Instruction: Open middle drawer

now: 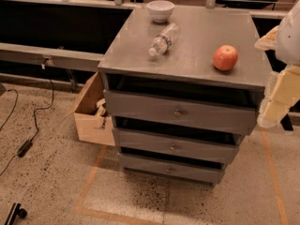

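The grey cabinet [187, 46] has three drawers stacked in its front. The middle drawer [140, 142] is the second grey front, with a small round metal knob [173, 147] at its centre and a dark gap above it. The top drawer [140, 108] and the lowest drawer [140, 164] have the same kind of knob. My gripper [274, 104] is pale and hangs at the right edge of the view, beside the cabinet's right side higher than the cabinet top. It is apart from the knobs and holds nothing that I can see.
On the cabinet top lie a white bowl [160, 10], a plastic bottle [163, 40] on its side and a red apple [225, 57]. An open cardboard box [91, 111] stands at the cabinet's left. A cable [28, 139] runs over the floor at left. Orange tape lines [91, 177] mark the floor.
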Available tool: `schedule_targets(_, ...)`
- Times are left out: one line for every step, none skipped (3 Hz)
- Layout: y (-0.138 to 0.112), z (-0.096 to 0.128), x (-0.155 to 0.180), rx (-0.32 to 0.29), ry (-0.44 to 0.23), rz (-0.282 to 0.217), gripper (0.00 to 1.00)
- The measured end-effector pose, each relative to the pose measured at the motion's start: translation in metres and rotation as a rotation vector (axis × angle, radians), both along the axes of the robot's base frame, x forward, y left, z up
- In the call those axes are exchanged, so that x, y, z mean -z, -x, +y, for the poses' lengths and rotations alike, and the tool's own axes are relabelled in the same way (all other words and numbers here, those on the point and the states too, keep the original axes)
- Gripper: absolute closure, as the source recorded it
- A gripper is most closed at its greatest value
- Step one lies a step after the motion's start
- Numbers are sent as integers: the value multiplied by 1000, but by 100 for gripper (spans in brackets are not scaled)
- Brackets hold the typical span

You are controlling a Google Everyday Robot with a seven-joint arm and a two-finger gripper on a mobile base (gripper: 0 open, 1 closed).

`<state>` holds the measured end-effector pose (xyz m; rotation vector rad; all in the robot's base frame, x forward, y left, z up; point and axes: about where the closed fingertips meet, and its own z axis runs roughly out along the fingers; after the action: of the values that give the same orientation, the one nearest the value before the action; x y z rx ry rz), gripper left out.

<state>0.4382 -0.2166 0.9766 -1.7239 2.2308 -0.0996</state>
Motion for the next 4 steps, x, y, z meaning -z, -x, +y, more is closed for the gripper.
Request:
schedule_targets(0,0,0,0,0,0,0)
schedule_targets(-3,-2,35,-21,-21,7,0)
schedule_targets(-9,1,119,-97,-50,32,0)
schedule_targets(-13,6,192,-157,-54,18,0)
